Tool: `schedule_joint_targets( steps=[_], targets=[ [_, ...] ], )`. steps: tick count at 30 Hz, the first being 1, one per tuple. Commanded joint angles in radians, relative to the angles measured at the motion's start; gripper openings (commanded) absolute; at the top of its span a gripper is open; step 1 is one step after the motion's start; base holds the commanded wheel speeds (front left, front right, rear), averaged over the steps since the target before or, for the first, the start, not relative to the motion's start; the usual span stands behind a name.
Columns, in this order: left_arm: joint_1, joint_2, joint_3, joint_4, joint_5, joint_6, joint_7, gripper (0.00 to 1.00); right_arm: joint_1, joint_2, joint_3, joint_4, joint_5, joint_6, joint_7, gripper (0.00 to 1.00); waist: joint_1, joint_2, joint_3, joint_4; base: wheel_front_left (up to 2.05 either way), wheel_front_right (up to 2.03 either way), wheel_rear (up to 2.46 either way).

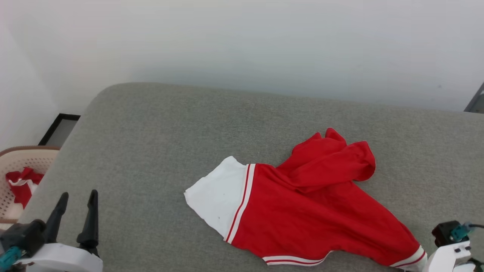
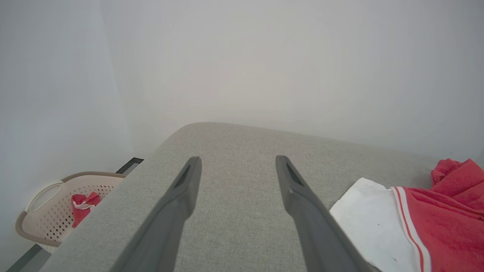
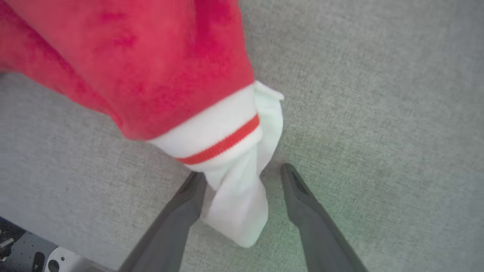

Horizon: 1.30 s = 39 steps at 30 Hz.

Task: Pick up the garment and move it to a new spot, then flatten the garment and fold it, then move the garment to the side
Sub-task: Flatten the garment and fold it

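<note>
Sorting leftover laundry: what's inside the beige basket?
A crumpled red-and-white cloth lies in the basket; whatever lies beneath it is covered, and the grey surface hides part of the basket.

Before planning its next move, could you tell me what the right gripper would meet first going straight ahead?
The right gripper would first meet the white trim of the shirt, which lies between its open jaws; depth beyond is unclear.

My head camera looks forward and down over the grey table, the left wrist camera sights low across it toward the wall, sharing the white sleeve of the shirt and the basket with the head view, and the right wrist camera stares down close on the shirt's striped cuff.
</note>
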Motion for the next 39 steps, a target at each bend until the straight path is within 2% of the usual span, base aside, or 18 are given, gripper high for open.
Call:
schedule_joint_targets(
  steps=[1, 7, 11, 19, 24, 31, 39],
  targets=[
    [0.015, 0.003, 0.004, -0.003, -0.004, 0.0, 0.001, 1.0, -0.015, -0.007, 0.001, -0.011, 0.012, -0.001, -0.003, 1.0, 0.0, 0.0, -0.002, -0.005, 0.0, 0.0, 0.0],
    [0.031, 0.007, 0.017, -0.014, -0.003, 0.0, 0.001, 1.0, -0.016, -0.028, -0.018, -0.102, 0.02, -0.001, -0.027, 1.0, 0.0, 0.0, -0.008, -0.027, 0.0, 0.0, 0.0],
    [0.029, 0.012, 0.002, -0.012, -0.009, 0.0, 0.001, 1.0, -0.026, -0.014, -0.052, -0.148, -0.004, -0.001, -0.081, 1.0, 0.0, 0.0, -0.007, -0.043, 0.0, 0.0, 0.0],
    [-0.021, 0.056, -0.073, 0.011, -0.052, 0.0, 0.001, 1.0, -0.061, 0.059, -0.123, -0.195, -0.133, -0.001, -0.333, 1.0, 0.0, 0.0, 0.008, -0.083, 0.0, 0.0, 0.0],
    [-0.087, 0.119, -0.17, 0.028, -0.125, 0.0, 0.035, 1.0, -0.074, 0.119, -0.171, -0.191, -0.229, -0.001, -0.547, 1.0, 0.0, 0.0, 0.023, -0.11, 0.0, 0.0, 0.0],
    [-0.209, 0.222, -0.329, 0.032, -0.257, 0.0, 0.18, 1.0, -0.088, 0.217, -0.238, -0.163, -0.318, -0.001, -0.732, 1.0, 0.0, 0.0, 0.058, -0.155, 0.0, 0.0, 0.0],
    [-0.375, 0.306, -0.508, 0.122, -0.45, 0.0, 0.499, 1.0, -0.112, 0.263, -0.244, -0.148, -0.363, -0.001, -0.766, 1.0, 0.0, 0.0, 0.106, -0.204, 0.0, 0.0, 0.0]
  ],
)
